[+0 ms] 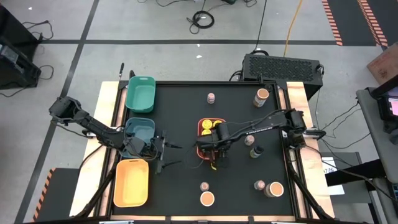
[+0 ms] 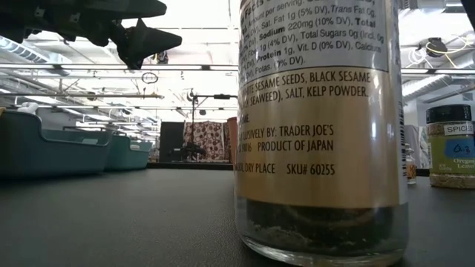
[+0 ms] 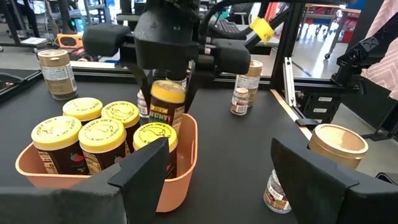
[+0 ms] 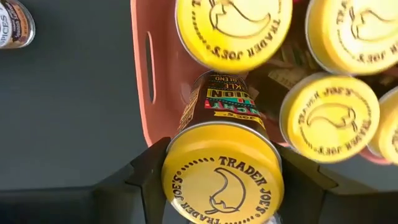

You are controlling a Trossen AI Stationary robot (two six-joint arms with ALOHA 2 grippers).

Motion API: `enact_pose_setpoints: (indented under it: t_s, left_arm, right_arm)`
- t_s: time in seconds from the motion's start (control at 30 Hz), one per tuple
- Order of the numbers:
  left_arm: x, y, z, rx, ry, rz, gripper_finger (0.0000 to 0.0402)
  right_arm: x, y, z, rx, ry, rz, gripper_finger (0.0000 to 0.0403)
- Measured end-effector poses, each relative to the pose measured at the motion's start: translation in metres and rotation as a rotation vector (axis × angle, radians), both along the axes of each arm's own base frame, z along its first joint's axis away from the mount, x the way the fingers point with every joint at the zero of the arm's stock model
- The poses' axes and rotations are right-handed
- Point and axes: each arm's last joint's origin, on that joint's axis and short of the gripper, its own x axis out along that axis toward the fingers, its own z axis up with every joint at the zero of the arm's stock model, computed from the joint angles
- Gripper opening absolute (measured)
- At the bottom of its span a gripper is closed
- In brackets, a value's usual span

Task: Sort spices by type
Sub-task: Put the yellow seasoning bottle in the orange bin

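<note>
Right hand grips a yellow-lidded jar over the coral tray.
Rigid, smooth, probably light; best pinched just under the lid. Left hand idles open.

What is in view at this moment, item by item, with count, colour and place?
Coral plastic tray: one, table centre.
Yellow-lidded round spice jars: five standing in the coral tray; a sixth gripped over it.
Tan-lidded wider jars: three, one far right, two along the near edge.
Small brown-capped jars: about four, scattered, one at far centre.
Dark-capped jar: one, right of the tray.
Green tray, teal tray, yellow tray: one each, left side.
Right end effector: closed on the sixth yellow-lidded jar.
Left end effector: open, empty, beside the teal tray.
</note>
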Motion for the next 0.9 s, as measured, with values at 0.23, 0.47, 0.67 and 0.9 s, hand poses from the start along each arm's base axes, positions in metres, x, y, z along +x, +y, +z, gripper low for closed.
enact_pose_setpoints:
  t_s: [0.23, 0.47, 0.67, 0.9]
  left_arm:
    - [0.0000, 0.0000, 0.0000, 0.000, 0.000, -0.001, 0.0286]
    - [0.0000, -0.0002, 0.0000, -0.001, 0.000, -0.006, 0.0286]
    - [0.0000, -0.0002, 0.0000, -0.002, 0.000, -0.006, 0.0286]
    - [0.0000, -0.0002, 0.0000, -0.002, 0.000, -0.006, 0.0286]
  right_arm:
    - [0.0064, -0.0043, -0.0032, 0.005, -0.033, 0.029, 0.0212]
    - [0.0072, -0.0077, -0.0032, 0.007, -0.036, 0.024, 0.0216]
    - [0.0075, -0.0077, -0.0032, 0.010, -0.041, -0.023, 0.0249]
    - [0.0068, -0.0088, -0.0028, 0.009, -0.037, -0.044, 0.0274]
